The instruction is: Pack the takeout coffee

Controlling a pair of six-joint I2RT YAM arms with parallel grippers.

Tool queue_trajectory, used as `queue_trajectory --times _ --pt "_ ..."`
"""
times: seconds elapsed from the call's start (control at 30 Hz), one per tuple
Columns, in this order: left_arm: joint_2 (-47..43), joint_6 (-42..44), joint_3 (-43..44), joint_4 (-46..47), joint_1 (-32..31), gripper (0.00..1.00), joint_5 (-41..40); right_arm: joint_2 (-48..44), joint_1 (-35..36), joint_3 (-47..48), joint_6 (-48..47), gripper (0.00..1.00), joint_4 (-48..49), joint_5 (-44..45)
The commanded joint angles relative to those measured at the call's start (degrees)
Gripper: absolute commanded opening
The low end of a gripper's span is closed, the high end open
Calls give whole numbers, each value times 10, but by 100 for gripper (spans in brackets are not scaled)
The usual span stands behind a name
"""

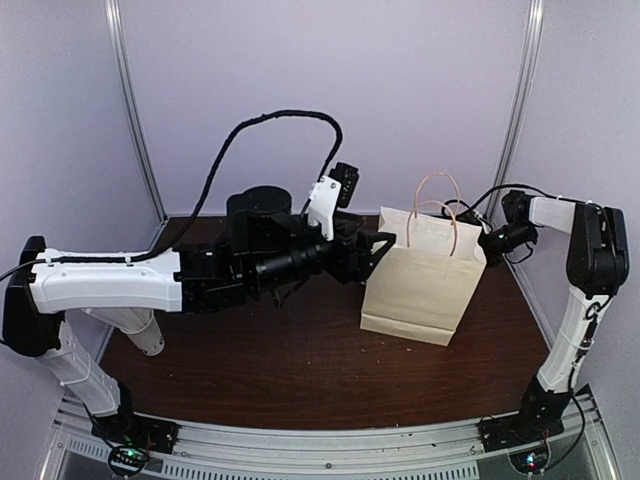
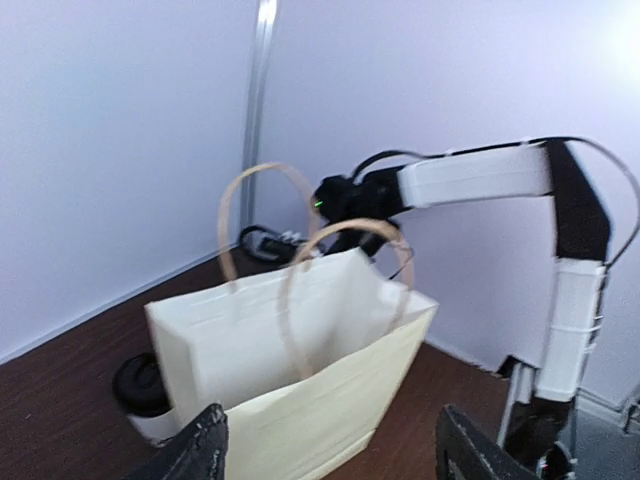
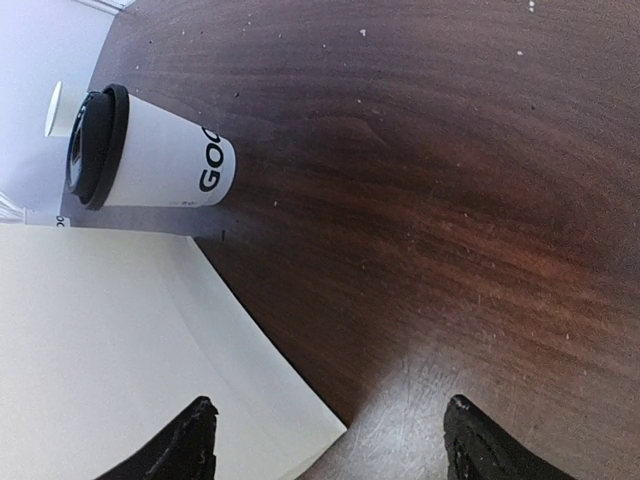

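- Takeout coffee: one white paper cup with dark lettering and its black lid fitted. It rested on the table just beside the paper bag, outside it. It stood upright. The left wrist view showed it low at the bag's far corner. It was hidden in the overhead view.
- Paper bag: one, standing upright with its mouth open and both handles raised. Its interior was partly visible.
- Left gripper: fingers spread with nothing between them. It sat just beside the bag's upper edge, on the same side as the cup.
- Right gripper: fingers parted and empty. It was behind the bag, facing the cup but apart from it.
- Status, as judged: packing had not yet begun, since the cup was neither grasped nor bagged.
- Outstanding, as judged: close on the cup, lift it over the bag's rim, lower it in and release it.
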Motion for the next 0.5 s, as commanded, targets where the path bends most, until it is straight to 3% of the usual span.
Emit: queue_trajectory --times 0.0,0.17,0.33,0.47 --pt "55 -30 69 42 -31 72 70 -77 -33 -35 3 78 9 -27" --pt "155 -81 165 60 -44 83 64 -134 -51 -70 -7 78 6 -26" --pt "240 -116 263 41 -46 85 29 -159 -51 -95 -14 79 12 -27" --pt "285 -95 325 46 -46 84 20 -168 -52 -108 -7 79 26 -34"
